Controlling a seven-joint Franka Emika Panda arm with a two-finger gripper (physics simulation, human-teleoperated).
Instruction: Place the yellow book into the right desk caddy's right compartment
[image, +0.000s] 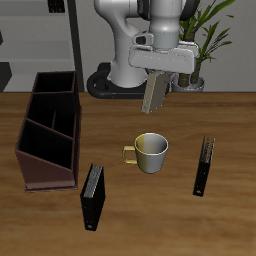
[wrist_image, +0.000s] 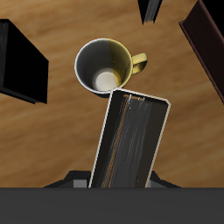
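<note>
The wooden table (image: 230, 140) carries a caddy (image: 50, 130), mug (image: 150, 152) and two black books (image: 93, 197).

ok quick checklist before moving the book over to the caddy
1. Book held: ok. The yellow book hangs from the gripper.
2. Book off the table: ok, it hangs above the mug.
3. Book attitude: not ok, it hangs slightly tilted rather than plumb.
4. Right compartment free: cannot tell; the caddy shows open sections, but the floors are in shadow.
5. Path to the caddy: ok, only bare table between.
6. Black books clear: ok, one lies by the caddy's front, the other beside the mug.
</note>
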